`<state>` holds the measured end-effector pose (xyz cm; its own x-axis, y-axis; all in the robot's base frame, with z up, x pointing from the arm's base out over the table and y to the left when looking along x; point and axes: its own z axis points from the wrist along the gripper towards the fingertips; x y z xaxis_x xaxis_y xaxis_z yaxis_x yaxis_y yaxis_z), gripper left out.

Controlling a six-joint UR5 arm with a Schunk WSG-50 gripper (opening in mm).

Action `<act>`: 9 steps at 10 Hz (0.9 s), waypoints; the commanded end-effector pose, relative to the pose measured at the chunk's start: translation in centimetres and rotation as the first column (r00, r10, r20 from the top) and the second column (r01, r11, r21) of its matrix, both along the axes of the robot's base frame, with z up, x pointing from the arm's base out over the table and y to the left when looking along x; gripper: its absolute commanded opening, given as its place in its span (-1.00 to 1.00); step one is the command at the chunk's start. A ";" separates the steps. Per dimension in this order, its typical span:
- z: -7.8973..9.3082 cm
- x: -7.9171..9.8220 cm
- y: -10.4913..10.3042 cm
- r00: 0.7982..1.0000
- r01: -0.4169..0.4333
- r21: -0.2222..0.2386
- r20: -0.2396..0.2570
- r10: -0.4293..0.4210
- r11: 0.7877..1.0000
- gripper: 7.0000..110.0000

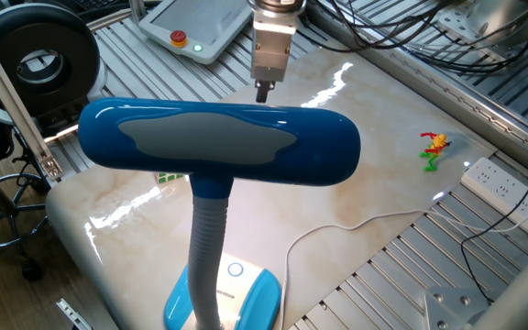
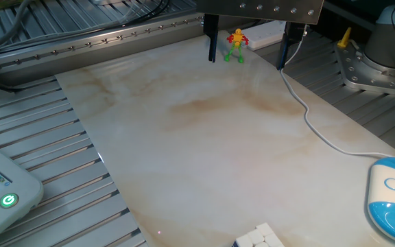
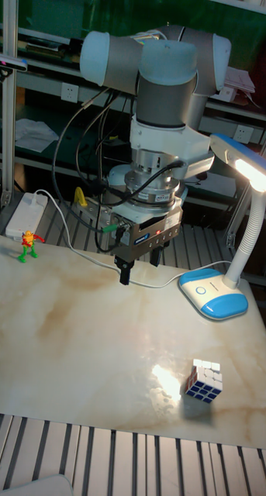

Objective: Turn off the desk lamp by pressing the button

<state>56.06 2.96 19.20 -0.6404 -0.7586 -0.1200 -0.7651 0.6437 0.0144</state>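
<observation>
Overhead, the gripper (image 2: 247,48) hangs above the pale marble-patterned table (image 2: 204,151) with its two dark fingers (image 2: 212,41) spread wide apart, holding nothing. At the table's edge stands the desk lamp (image 3: 229,225), lit and casting a bright patch beside a solved puzzle cube (image 3: 202,381); the button (image 3: 200,291) sits on its blue-and-white base, well apart from the gripper. Ribbed metal flooring (image 2: 26,137) surrounds the slab, with a small toy figure (image 2: 236,42), a white power strip (image 1: 500,182) and tangled cables (image 1: 401,37) around it.
</observation>
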 end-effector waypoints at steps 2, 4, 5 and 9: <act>0.2 -0.5 0.8 0.999 -0.032 0.036 -0.014 0.033 0.999 0.57; 0.4 -0.2 2.0 1.000 0.008 0.087 -0.010 -0.007 0.996 0.57; 0.7 0.0 3.3 0.998 0.064 0.142 -0.015 -0.062 0.988 0.57; 2.2 -0.2 7.8 0.987 0.157 0.326 -0.074 -0.140 0.932 0.57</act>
<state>55.76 7.92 20.14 -0.7200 -0.6487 -0.2464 -0.6918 0.6992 0.1805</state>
